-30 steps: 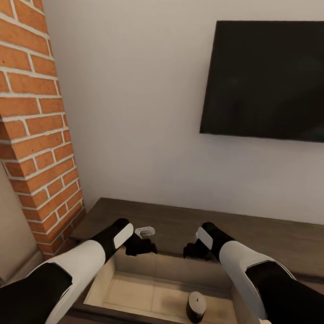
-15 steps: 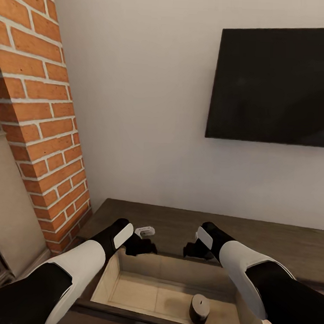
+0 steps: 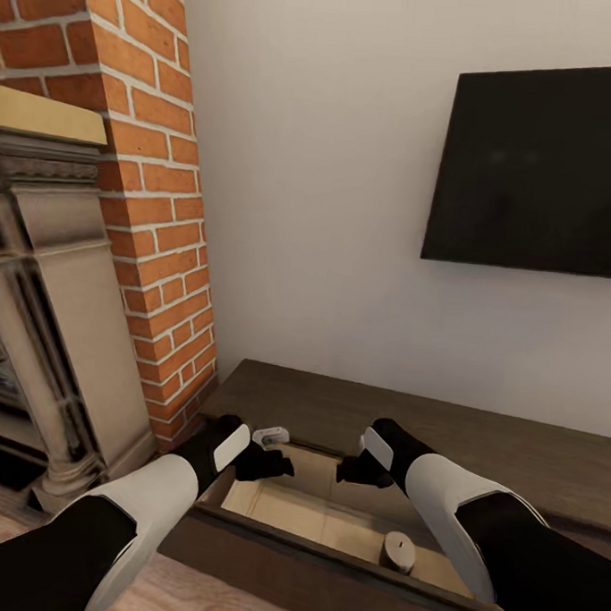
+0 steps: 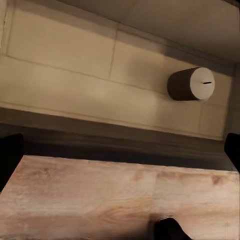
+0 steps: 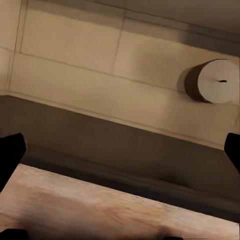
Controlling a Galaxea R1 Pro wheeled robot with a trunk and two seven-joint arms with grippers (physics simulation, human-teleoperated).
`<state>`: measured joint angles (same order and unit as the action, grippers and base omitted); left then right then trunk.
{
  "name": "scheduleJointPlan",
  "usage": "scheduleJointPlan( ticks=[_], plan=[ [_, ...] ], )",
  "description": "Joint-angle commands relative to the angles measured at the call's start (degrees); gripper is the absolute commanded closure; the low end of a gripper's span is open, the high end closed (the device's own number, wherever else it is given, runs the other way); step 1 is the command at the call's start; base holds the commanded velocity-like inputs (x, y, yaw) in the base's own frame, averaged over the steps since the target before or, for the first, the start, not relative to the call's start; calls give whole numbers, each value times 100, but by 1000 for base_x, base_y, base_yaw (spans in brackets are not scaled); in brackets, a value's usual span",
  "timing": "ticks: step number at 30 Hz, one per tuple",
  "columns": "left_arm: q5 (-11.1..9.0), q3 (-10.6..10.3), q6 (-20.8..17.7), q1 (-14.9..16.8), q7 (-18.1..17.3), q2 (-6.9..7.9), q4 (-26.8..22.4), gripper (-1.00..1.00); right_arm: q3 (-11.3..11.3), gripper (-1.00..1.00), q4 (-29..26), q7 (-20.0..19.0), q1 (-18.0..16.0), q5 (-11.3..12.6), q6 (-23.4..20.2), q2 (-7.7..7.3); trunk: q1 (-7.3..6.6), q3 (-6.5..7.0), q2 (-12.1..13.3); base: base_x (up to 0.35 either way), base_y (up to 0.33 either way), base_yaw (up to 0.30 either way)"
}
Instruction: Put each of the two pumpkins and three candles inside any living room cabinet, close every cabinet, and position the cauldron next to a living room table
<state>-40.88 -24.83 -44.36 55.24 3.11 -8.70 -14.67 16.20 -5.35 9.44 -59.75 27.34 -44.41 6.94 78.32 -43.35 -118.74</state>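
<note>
The long low dark-brown cabinet (image 3: 477,444) stands against the white wall with one drawer (image 3: 327,571) pulled out, its inside pale beige. One candle (image 3: 398,552) stands upright in the drawer near its front right; it also appears as candle (image 4: 192,84) and candle (image 5: 212,81). My left gripper (image 3: 275,465) and right gripper (image 3: 350,474) hover side by side above the drawer's front edge. Both are open and hold nothing; the wrist views show their fingertips (image 4: 10,160) (image 5: 232,150) spread wide above the drawer front and floor.
A brick column (image 3: 163,199) and a stone fireplace surround (image 3: 45,310) stand to the left of the cabinet. A black TV (image 3: 536,170) hangs on the wall above it. Light wood floor (image 4: 100,200) lies in front of the drawer.
The whole view has swung left and drawn back, bringing the fireplace into sight and showing less of the drawer's inside. Both arms hold the same pose, and the candle stays in the drawer.
</note>
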Motion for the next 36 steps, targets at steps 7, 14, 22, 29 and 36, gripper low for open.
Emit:
scheduleJointPlan(
  ticks=[7, 14, 22, 29, 36],
  plan=[
    [-53, -39, 341, 4, 63, 9, 111, -100, 33, -100, 8, -15, 4, 46, 89, 7, -4, 32, -3, -313, 0, 243],
    [-54, -39, 732, 4, 72, 11, 739, -100, 40, -100, 41, -100, 15, 41, 302, 9, -4, 71, -3, -313, 0, 237],
    [-53, -39, 1123, -3, 69, 29, 936, -100, 41, -100, 43, -143, 20, 37, 324, 36, -4, 102, -3, -313, 0, 254],
    [-60, -32, 1242, -27, 75, 40, 1256, -100, 123, -100, 44, -168, 196, 42, 771, 200, -4, 104, -3, -313, 0, 288],
    [-61, -31, 1644, -51, 75, 49, 1275, -100, 154, -100, 51, -228, 326, 34, 1158, 211, -4, 104, -3, -313, 0, 291]
  ],
)
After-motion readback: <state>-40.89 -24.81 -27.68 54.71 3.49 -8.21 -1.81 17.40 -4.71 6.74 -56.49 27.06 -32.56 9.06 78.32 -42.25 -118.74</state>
